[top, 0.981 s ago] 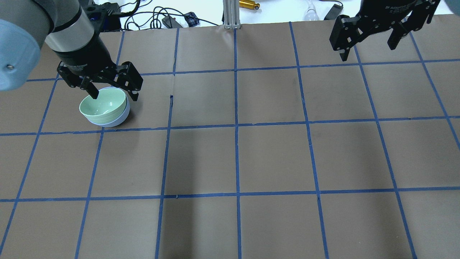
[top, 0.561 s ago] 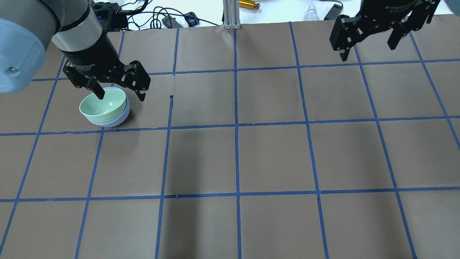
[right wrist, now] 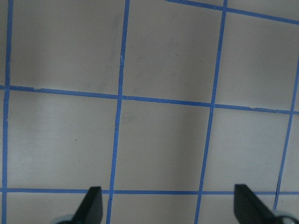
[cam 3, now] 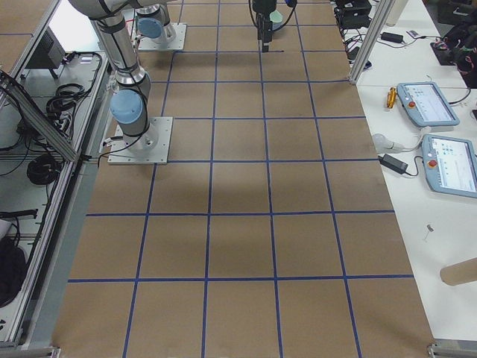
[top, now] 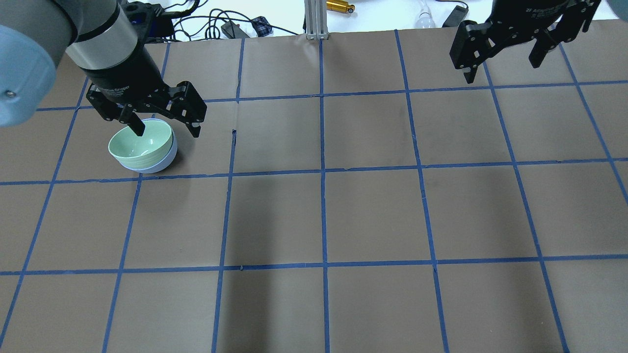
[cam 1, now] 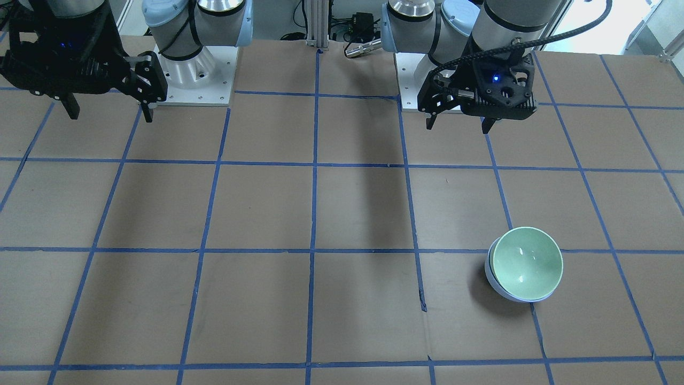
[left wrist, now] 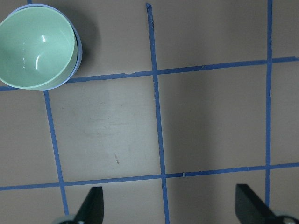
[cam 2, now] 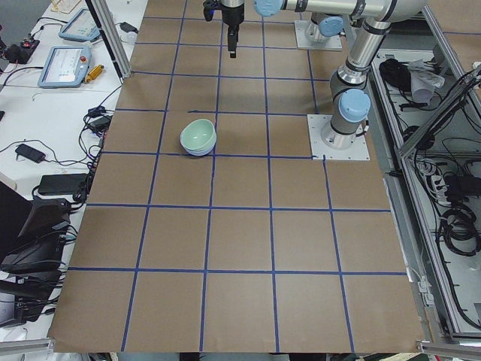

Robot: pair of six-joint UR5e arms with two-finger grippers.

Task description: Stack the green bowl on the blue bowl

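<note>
Green bowl (top: 141, 143) sat nested in the blue bowl (top: 166, 160); left pincer (top: 167, 132) hung wide open, empty, and right pincer (top: 501, 71) likewise.

You have bright, even light from above on the bench (top: 373, 215), and every view reads sharp. Soft, broad shadow bands run down mid-bench. The green bowl (cam 1: 527, 263) shows small white glints inside and casts a dark, compact shadow beside it. Beyond the far bench edge, the overhead view blows out to white.
</note>
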